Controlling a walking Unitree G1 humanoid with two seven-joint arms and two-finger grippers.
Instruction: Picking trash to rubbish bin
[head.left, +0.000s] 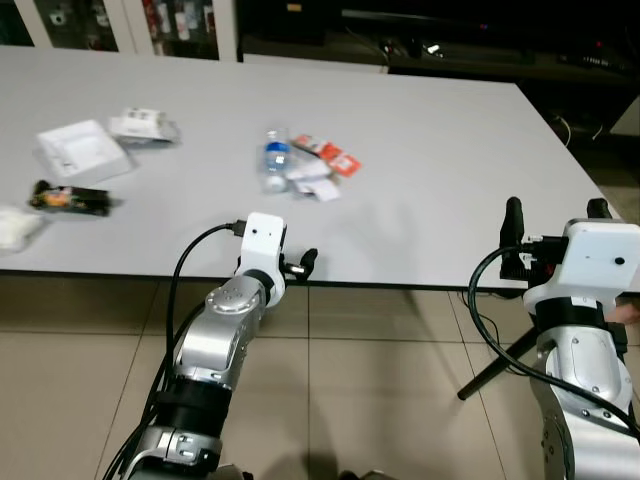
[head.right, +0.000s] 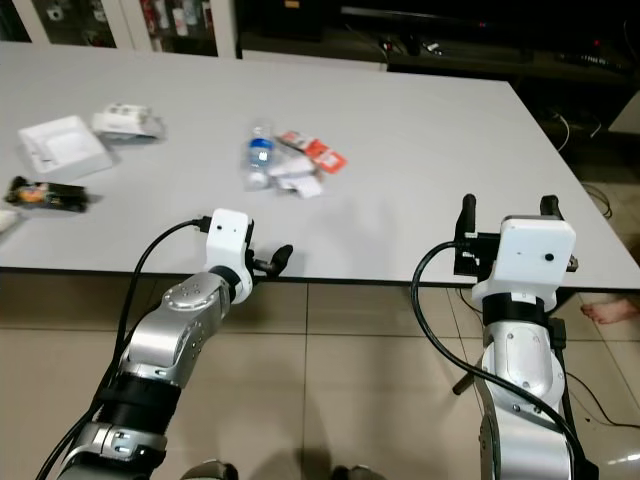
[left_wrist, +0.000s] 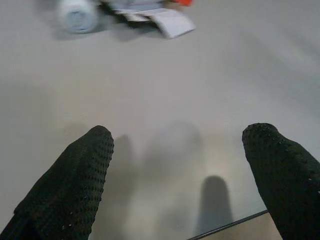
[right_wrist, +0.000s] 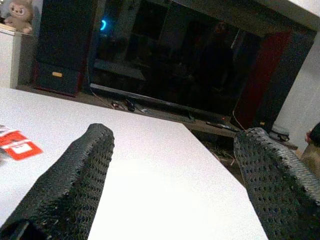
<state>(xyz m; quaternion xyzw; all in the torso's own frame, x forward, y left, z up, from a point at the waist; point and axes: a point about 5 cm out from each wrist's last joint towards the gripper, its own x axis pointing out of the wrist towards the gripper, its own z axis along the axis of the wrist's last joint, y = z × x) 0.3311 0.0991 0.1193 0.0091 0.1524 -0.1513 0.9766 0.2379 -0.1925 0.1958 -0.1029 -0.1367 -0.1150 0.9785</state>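
Clear plastic bottle w/ blue label is seen lying flat on the grey desk, long axis running toward the far edge. Left gripper & right gripper are held wide open, empty.

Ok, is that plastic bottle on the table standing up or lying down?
Lying down. The plastic bottle rests on its side on the table, touching the white and red wrappers.

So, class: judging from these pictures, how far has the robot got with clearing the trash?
Nothing looks done: the bottle, red wrapper, white packets and snack bar all lie on the table. Nothing is in hand: the left pincer and right pincer are open at the table's near edge. All picking remains.
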